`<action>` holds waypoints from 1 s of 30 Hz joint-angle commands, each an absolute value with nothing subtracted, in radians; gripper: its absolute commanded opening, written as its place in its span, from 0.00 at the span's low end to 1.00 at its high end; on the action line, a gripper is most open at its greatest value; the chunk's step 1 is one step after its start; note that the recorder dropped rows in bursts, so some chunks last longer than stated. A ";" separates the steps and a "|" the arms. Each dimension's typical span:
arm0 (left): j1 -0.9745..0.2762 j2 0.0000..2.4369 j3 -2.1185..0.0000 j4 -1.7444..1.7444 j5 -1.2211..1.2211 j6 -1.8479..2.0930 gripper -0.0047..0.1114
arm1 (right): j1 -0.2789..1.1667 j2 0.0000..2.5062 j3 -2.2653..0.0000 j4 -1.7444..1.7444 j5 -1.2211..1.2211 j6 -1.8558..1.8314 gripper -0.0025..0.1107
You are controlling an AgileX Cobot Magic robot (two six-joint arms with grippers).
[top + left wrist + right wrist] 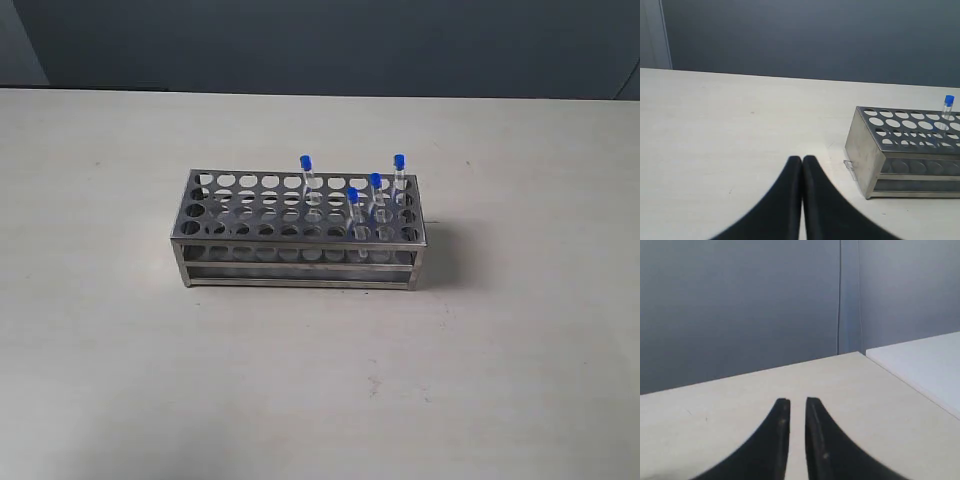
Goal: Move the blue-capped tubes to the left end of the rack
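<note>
The silver rack (290, 243) stands in the middle of the table in the exterior view. All four blue-capped tubes stand upright in its right half: one in the back row near the middle (306, 172), one at the back right (399, 170), and two nearer the front right (375, 190) (353, 205). Neither gripper shows in that view. In the left wrist view my left gripper (802, 160) is shut and empty over bare table, with the rack's end wall (865, 150) off to one side and one tube (948, 105) visible. My right gripper (798, 401) holds nothing, its fingers slightly apart; no rack is in its view.
The pale tabletop (300, 380) spreads wide on every side of the rack. A dark grey wall (320, 40) backs the table. In the right wrist view a white surface (925, 360) adjoins the table's edge.
</note>
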State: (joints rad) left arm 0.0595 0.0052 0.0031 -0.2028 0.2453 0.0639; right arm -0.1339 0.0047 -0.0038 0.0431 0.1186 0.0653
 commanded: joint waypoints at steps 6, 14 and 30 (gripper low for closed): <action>0.056 0.000 0.000 -0.194 0.240 0.064 0.05 | -0.138 0.000 0.000 0.379 -0.043 0.210 0.13; 0.056 0.000 0.000 -0.194 0.240 0.064 0.05 | -0.138 0.000 0.000 0.715 -0.111 0.224 0.13; 0.056 0.000 0.000 -0.194 0.240 0.064 0.05 | -0.138 0.000 0.000 0.787 -0.350 0.252 0.13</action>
State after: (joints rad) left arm 0.0595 0.0052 0.0031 -0.2028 0.2453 0.0639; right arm -0.1339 0.0031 -0.0016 0.7896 -0.4004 0.2326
